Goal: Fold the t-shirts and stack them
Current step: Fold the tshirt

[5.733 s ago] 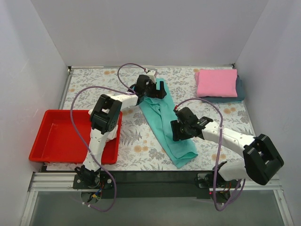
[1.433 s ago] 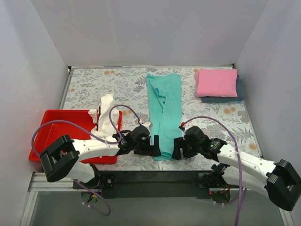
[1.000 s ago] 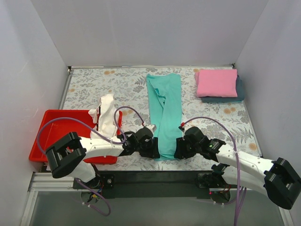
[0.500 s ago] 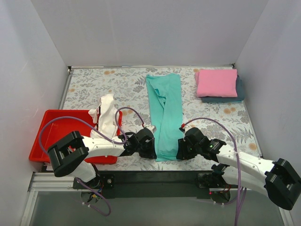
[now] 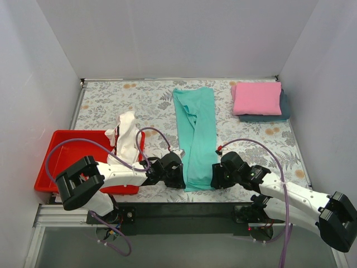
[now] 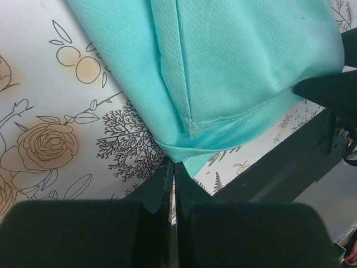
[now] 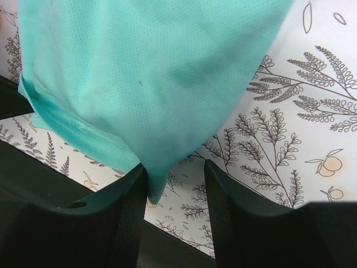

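Four t-shirts [image 5: 195, 128], one red tray [image 5: 67, 162], two arms [image 5: 120, 173], one table [image 5: 111, 103].

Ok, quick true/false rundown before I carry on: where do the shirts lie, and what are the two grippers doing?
1. The left gripper is shut on the near hem of the teal shirt. True.
2. The right gripper is clamped tight on that hem. False: its jaws stand apart, with the shirt's corner between them.
3. The pink shirt lies folded on the dark blue-grey shirt. True.
4. The white shirt lies flat inside the red tray. False: it is bunched up over the tray's far right corner.
5. The teal shirt is folded into a square. False: it lies as a long strip, far side to near side.
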